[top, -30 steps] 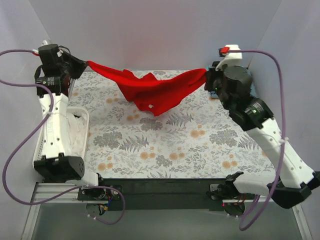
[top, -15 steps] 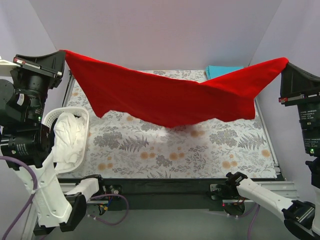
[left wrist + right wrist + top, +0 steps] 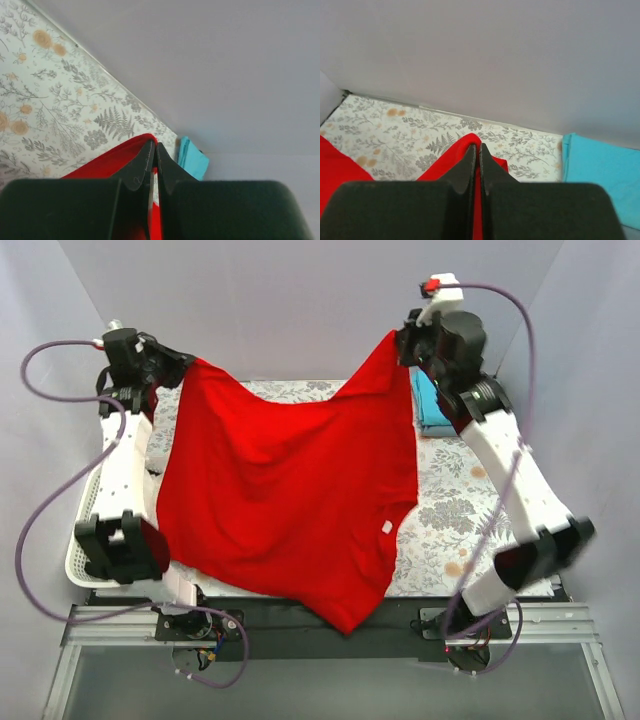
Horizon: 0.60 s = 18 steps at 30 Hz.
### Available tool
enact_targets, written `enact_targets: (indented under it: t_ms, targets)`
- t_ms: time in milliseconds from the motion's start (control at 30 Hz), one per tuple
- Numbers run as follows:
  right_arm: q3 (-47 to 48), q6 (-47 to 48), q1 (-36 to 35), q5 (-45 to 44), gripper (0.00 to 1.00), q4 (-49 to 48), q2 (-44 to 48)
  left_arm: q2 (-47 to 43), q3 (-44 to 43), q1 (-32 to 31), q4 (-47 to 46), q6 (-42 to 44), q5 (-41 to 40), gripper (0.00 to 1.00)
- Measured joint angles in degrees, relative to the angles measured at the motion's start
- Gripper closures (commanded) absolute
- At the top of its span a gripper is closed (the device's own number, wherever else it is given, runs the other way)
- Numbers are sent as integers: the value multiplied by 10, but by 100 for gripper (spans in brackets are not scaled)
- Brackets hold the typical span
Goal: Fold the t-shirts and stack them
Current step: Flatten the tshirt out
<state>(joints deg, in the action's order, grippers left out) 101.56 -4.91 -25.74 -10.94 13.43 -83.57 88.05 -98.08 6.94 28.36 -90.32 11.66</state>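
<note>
The bright red t-shirt (image 3: 290, 490) hangs spread between my two grippers, above the table, its lower part draping down past the table's near edge. My left gripper (image 3: 185, 365) is shut on its upper left corner; the red cloth (image 3: 107, 162) shows between the closed jaws in the left wrist view. My right gripper (image 3: 400, 340) is shut on the upper right corner, with the red cloth (image 3: 447, 157) pinched between its jaws. A folded teal t-shirt (image 3: 432, 405) lies at the back right of the table, also in the left wrist view (image 3: 192, 160) and the right wrist view (image 3: 600, 170). The grey-blue shirt is out of view.
The floral tablecloth (image 3: 455, 510) covers the table. The white lattice basket (image 3: 85, 530) stands at the left edge, mostly hidden behind my left arm and the red shirt. Lilac walls enclose the back and both sides.
The shirt was bunched between the grippers, then lifted and stretched wide. Now both grippers are back near the rear wall and the shirt hangs fully spread, reaching past the near edge.
</note>
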Motion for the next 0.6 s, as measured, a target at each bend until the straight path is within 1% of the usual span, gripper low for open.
enact_targets:
  t_ms: [67,100,133,200,267,300,367,400,500,600]
  targets:
    - [38,-11,31,50,99,-4,-91,67,-10,0,-23,-7,14,100]
    - [75,-16,43,70,99,3,-140,100,-28,0,-26,-9,20,100]
    - [115,-21,52,90,99,1,-187,146,-65,0,-32,-12,28,100]
    - [194,-25,64,113,99,2,-256,248,-181,0,-32,-19,43,100]
    - [285,-27,72,127,99,1,-312,321,-278,0,-38,-26,52,100]
    - [316,-26,74,130,99,-7,-325,352,-330,0,-38,-31,56,100]
    - [335,-26,78,133,99,-38,-322,381,-389,2,-53,-43,66,100]
    - [333,-26,78,133,99,-60,-310,380,-393,5,-65,-52,73,100]
    - [297,-24,82,131,99,-122,-250,349,-380,21,-125,-74,90,100]
    - [268,-21,88,130,99,-174,-186,299,-334,39,-169,-81,99,100]
